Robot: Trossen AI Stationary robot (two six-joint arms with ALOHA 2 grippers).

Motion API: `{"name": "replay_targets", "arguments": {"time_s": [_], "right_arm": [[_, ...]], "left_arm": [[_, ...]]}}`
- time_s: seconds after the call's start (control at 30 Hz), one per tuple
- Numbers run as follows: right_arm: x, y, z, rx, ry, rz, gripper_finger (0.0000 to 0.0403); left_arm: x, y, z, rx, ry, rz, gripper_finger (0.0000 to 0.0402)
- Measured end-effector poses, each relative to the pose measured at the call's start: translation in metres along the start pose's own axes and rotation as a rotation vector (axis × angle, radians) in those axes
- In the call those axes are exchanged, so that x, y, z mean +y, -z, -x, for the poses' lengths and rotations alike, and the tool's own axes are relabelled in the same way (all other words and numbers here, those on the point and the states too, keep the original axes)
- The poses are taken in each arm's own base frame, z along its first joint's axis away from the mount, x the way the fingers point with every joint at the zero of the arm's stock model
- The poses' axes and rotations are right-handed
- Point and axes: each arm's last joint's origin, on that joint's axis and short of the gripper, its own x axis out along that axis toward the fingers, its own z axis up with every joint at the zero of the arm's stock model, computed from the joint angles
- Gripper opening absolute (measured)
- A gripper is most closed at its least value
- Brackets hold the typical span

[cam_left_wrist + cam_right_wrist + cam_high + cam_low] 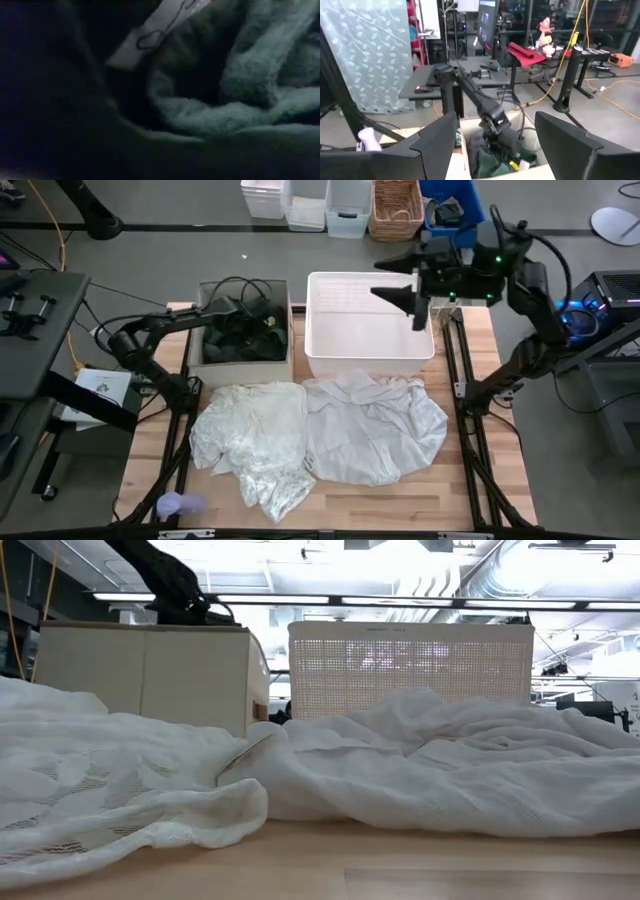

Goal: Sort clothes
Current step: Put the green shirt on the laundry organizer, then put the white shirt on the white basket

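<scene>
The left claw [262,323] is buried among dark garments inside the beige fabric box [200,358] at the far left of the wooden worktop [455,480], and whether its fingers are spread or clenched cannot be told: from above the dark arm merges with the dark cloth, and the left wrist view is almost black, showing only folds of a dark green fleecy garment [250,95] and a pale label with a looped dark line [155,30] pressed close to the lens. In the right wrist view the same box appears farther off with the left arm reaching down into it, green fabric [495,160] heaped around the claw. From table height the box's contents are hidden behind its wall. The right claw [403,296] hangs over the far right part of the white plastic basket [330,360], its two dark fingers [435,145] spread apart and holding nothing; the basket's interior shows only bare white floor from above. In front of the two containers two pale garments lie crumpled on the worktop, touching each other: a cream lace-patterned piece [250,445] on the left, its lower edge trailing toward the near edge, and a white crinkled piece [375,430] on the right, lapping against the basket's front wall. A small lilac object [172,505] sits at the near left corner, too blurred to identify.
</scene>
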Motion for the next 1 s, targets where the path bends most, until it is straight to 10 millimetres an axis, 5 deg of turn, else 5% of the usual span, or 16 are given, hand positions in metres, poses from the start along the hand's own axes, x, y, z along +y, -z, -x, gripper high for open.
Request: {"name": "replay_targets", "arguments": {"time_s": [0.13,0.43,0.77,0.9,1.0], "right_arm": [[0.008,0.007,0.003,0.076,-0.041,-0.021,0.0264],[0.041,0.066,-0.03,0.644,-0.157,-0.062,0.0264],[0.105,0.135,-0.108,1.031,-0.237,0.066,0.0264],[0.136,0.181,-0.138,1.165,-0.292,0.158,0.0264],[0.147,0.226,-0.143,1.327,-0.28,0.192,0.0264]], "left_arm": [[0.005,-0.005,0.027,-0.018,0.047,-0.035,0.0161],[0.044,-0.014,0.151,-0.474,0.193,0.032,0.0161],[0.074,0.025,0.235,-0.704,0.594,0.068,0.0161],[0.076,0.052,0.259,-0.815,0.749,0.042,0.0161],[0.077,0.073,0.277,-0.933,0.817,0.022,0.0161]]}}
